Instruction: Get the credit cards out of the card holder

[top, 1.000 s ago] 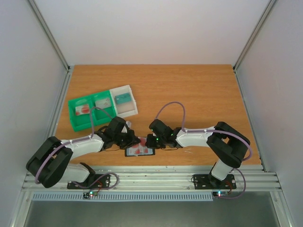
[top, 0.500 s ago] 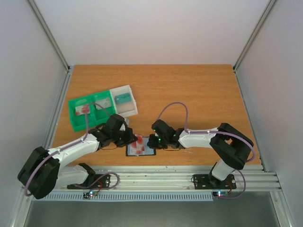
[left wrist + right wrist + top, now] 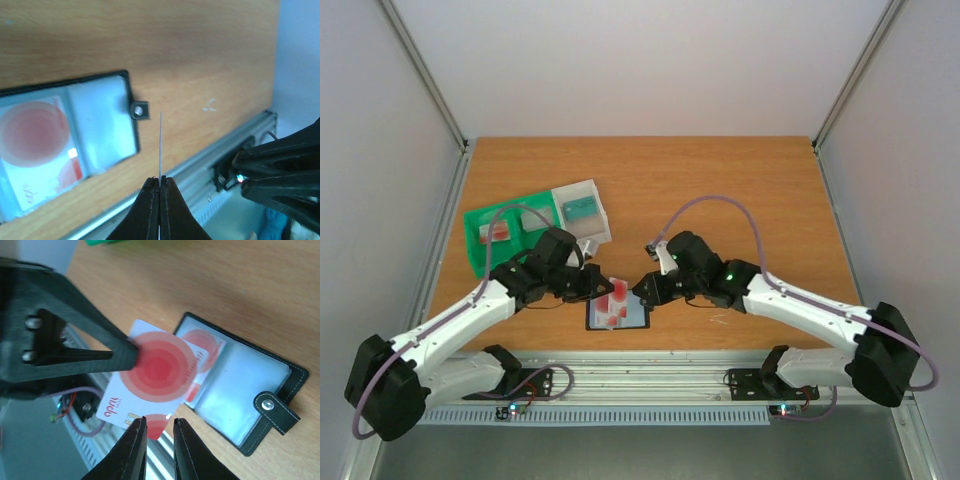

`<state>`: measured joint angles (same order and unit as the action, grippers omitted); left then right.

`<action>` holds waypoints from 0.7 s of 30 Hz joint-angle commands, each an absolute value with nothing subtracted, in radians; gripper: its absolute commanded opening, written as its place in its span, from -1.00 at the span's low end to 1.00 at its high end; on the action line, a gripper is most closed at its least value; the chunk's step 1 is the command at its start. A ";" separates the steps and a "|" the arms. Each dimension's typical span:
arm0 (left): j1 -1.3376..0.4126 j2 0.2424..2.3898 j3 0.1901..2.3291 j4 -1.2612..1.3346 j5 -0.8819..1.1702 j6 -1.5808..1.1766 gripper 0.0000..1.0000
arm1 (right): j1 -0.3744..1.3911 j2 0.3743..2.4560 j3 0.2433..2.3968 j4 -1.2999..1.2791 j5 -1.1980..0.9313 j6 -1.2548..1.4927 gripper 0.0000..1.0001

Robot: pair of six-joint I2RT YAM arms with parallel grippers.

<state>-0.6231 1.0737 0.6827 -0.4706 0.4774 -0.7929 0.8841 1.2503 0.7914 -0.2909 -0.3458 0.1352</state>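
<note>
- Top view: my left jaws are pinching one red-blotched credit card (image 3: pixel 616 291) just above the open card holder (image 3: pixel 632 318). The holder is lying on the table (image 3: pixel 720 190) near my bases, with more cards showing in its pockets. My right jaws are hovering at its right edge, probably to take the card from my left jaws. The green tray (image 3: pixel 480 255) and clear box (image 3: pixel 575 188) are sitting side by side, blocking nothing.
- Left wrist view: my jaws are closing tight on the card (image 3: pixel 160 145), which is showing edge-on, beside the snap tab (image 3: pixel 139 109).
- Right wrist view: my right jaws are standing slightly apart, gripping nothing. The held card (image 3: pixel 160 365) is hiding part of the holder (image 3: pixel 240 385).
</note>
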 commanded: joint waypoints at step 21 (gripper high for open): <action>-0.653 0.900 0.713 -0.444 0.970 -0.641 -0.99 | 0.731 1.229 1.008 -0.655 -0.951 -0.150 -0.17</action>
<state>-0.6495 0.9257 0.7197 -0.5148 0.9092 -0.6453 0.7311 1.2049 0.9993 -0.6781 -0.8730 -0.1421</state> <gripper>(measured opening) 0.010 0.411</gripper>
